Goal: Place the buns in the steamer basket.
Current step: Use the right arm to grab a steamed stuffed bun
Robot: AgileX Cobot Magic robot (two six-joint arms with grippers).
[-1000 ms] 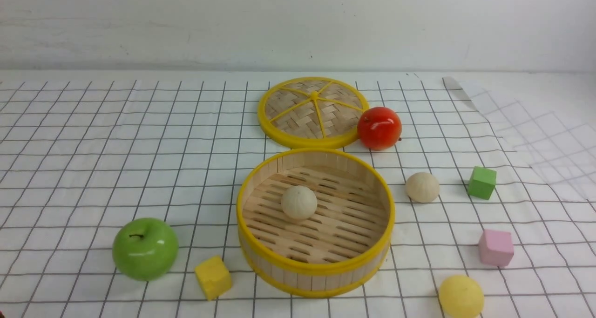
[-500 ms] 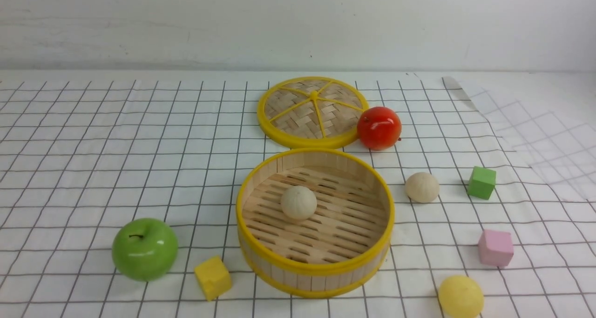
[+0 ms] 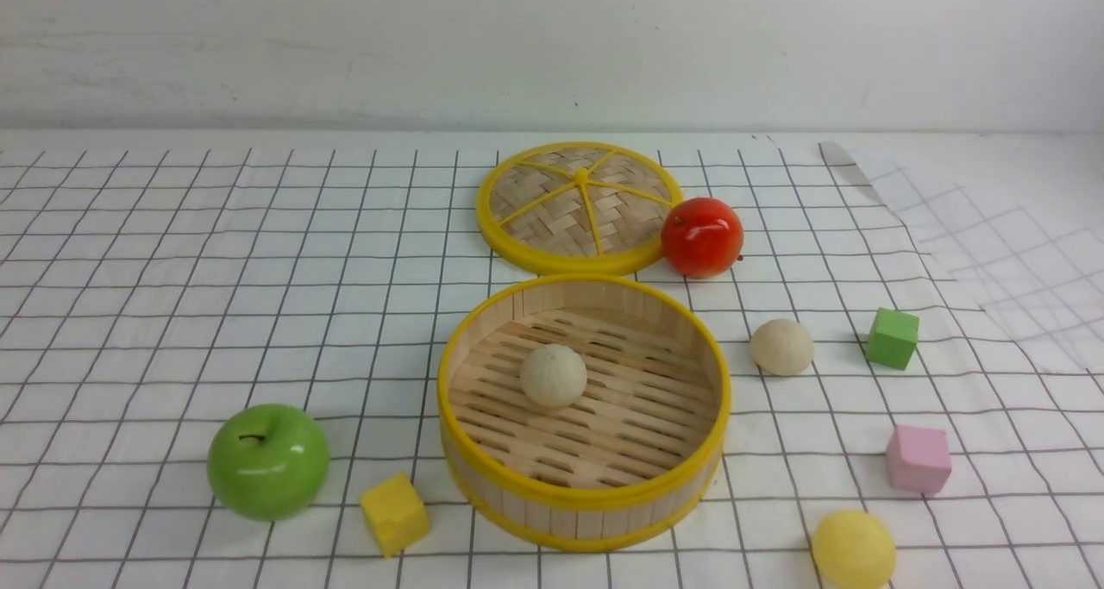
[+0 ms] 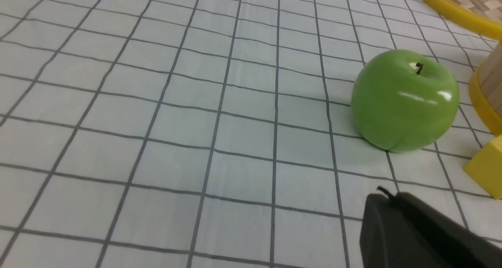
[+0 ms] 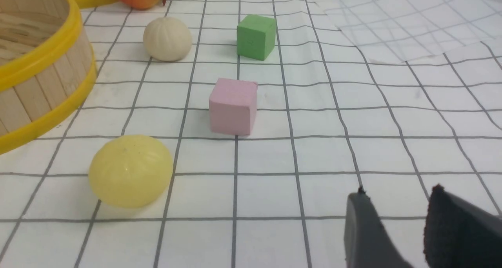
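Basket (image 3: 586,496): holds one white bun (image 3: 553,375); two lie outside.
Right gripper (image 5: 398,193): fingers parted, empty, facing the yellow bun (image 5: 130,170) I'd take next.
Left gripper (image 4: 383,195): fingers closed, empty, parked clear.

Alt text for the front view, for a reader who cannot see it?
A round steamer basket holds a cream bun; a second cream bun and a yellow bun lie on the gridded cloth to its right. The lid lies behind it.

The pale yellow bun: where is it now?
In the front view the pale yellow bun lies at the near right, outside the steamer basket, nearest the pink cube.
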